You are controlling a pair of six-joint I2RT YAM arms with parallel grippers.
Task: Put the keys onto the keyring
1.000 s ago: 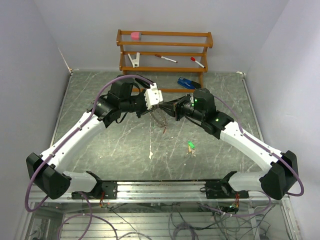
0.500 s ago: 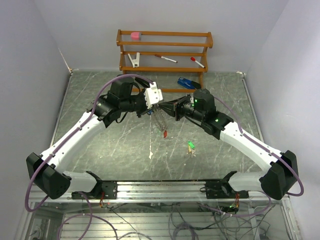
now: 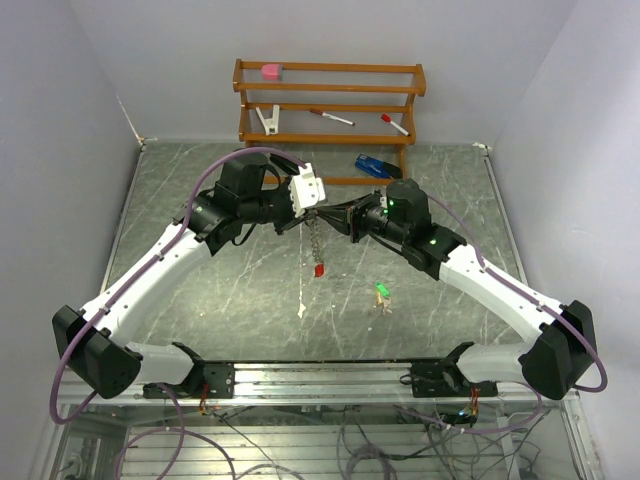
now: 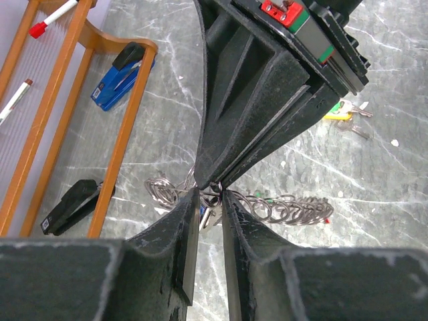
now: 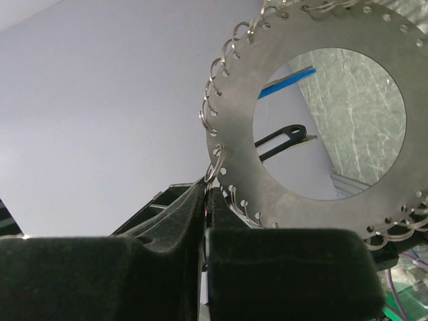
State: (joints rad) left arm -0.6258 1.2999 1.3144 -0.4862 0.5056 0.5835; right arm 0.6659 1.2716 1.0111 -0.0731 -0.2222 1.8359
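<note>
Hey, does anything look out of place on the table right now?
One green key lies loose on the table, apart from the keyring held in the air. A small white scrap lies near it.

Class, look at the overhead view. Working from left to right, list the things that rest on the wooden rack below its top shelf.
white clip → dark-tipped pen → red-capped pen
</note>
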